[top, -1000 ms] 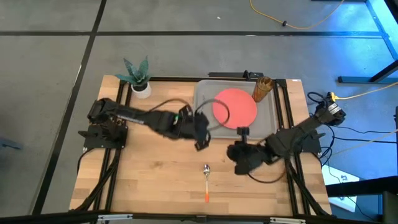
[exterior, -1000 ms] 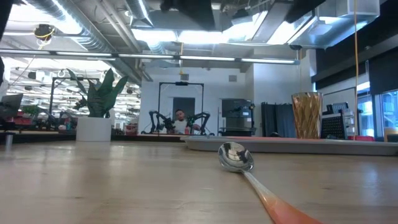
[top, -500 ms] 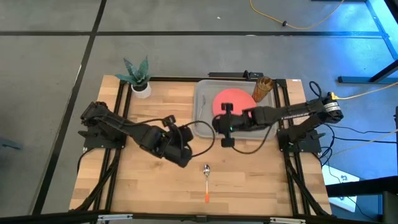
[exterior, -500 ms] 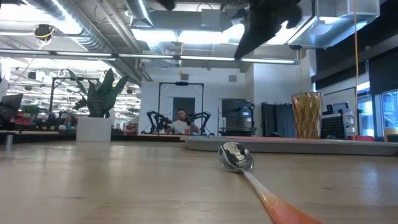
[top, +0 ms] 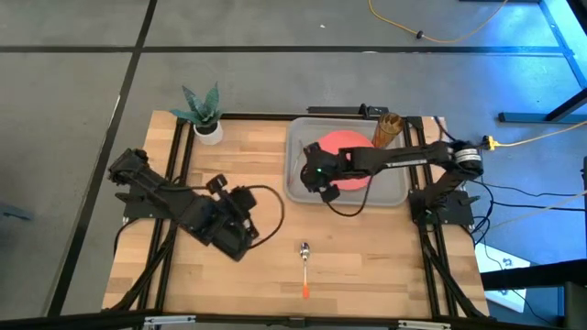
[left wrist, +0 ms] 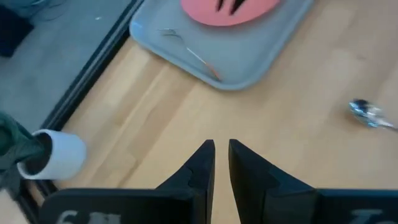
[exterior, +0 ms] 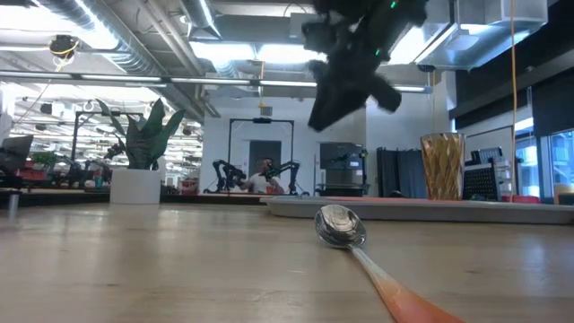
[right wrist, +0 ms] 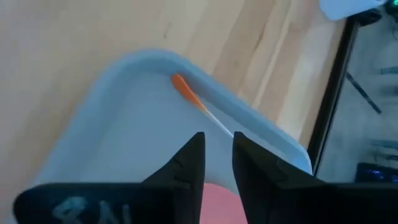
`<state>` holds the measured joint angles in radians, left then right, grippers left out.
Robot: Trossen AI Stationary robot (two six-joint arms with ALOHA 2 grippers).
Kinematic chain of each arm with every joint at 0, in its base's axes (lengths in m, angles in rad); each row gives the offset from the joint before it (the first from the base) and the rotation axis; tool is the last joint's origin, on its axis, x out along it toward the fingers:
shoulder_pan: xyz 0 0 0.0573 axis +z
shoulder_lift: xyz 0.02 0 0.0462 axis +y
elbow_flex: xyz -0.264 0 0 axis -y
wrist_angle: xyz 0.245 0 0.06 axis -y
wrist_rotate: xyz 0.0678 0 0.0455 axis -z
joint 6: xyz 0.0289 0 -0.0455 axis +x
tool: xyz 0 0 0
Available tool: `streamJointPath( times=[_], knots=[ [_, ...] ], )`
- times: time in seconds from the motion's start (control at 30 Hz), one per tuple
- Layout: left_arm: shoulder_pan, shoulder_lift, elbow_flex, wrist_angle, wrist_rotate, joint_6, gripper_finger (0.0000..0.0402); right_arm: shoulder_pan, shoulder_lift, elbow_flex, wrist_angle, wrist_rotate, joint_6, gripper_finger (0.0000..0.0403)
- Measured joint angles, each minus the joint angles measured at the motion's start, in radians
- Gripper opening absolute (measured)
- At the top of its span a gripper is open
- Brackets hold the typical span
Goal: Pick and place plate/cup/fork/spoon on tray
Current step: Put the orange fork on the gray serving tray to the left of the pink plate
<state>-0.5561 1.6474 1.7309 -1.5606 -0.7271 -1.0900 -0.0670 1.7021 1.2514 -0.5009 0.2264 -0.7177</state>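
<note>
From above, a pale plank table [top: 275, 266] framed in black rails stands on a grey floor, with a white potted plant [top: 205, 117] at its far left corner. The grey tray [top: 396, 188], rounded at the corners with a low rim, sits at the far right; the flat coral plate [top: 353, 147] lies in it and the amber ribbed cup [top: 386, 129] stands at its far right corner. The spoon [top: 304, 263] lies alone on open wood near the front edge, well apart from the tray. The right gripper [top: 316, 174] reaches over the tray's left part; the left gripper [top: 240, 240] waits over bare wood left of the spoon. At table height, the spoon's shiny bowl [exterior: 339, 225] faces the camera, the tray rim [exterior: 404, 207] behind it, the cup [exterior: 442, 166] upright, and a lit workshop with a seated person [exterior: 264, 177] beyond. The left wrist view shows that arm's fingers [left wrist: 200, 167] nearly closed, holding nothing, and the thin fork [left wrist: 189, 53] lying in the tray beside the plate [left wrist: 249, 9]. The right wrist view shows its fingers [right wrist: 191, 160] a narrow gap apart, empty, above the fork's orange handle [right wrist: 185, 90] in the tray corner.
</note>
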Motion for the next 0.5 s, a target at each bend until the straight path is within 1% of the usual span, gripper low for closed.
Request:
streamJointPath(
  times=[0.13, 0.27, 0.33, 0.43, 0.5],
  knots=[
    [-0.055, -0.021, 0.001, -0.011, 0.019, -0.049, 0.0039, -0.042, 0.062, 0.003, 0.054, -0.002, -0.075, 0.0082],
    [-0.095, -0.051, 0.001, -0.013, 0.011, -0.09, 0.0039, -0.087, 0.132, 0.047, 0.056, -0.008, -0.08, 0.0082],
    [-0.112, -0.059, 0.001, -0.011, 0.005, -0.113, 0.0039, -0.106, 0.167, 0.073, 0.056, -0.045, -0.078, 0.0082],
    [-0.13, -0.068, 0.001, -0.01, -0.016, -0.137, 0.0039, -0.121, 0.228, 0.121, 0.023, -0.127, -0.077, 0.0082],
    [-0.135, -0.069, 0.001, -0.011, -0.018, -0.14, 0.0039, -0.12, 0.266, 0.146, 0.009, -0.149, -0.082, 0.0082]
  ],
)
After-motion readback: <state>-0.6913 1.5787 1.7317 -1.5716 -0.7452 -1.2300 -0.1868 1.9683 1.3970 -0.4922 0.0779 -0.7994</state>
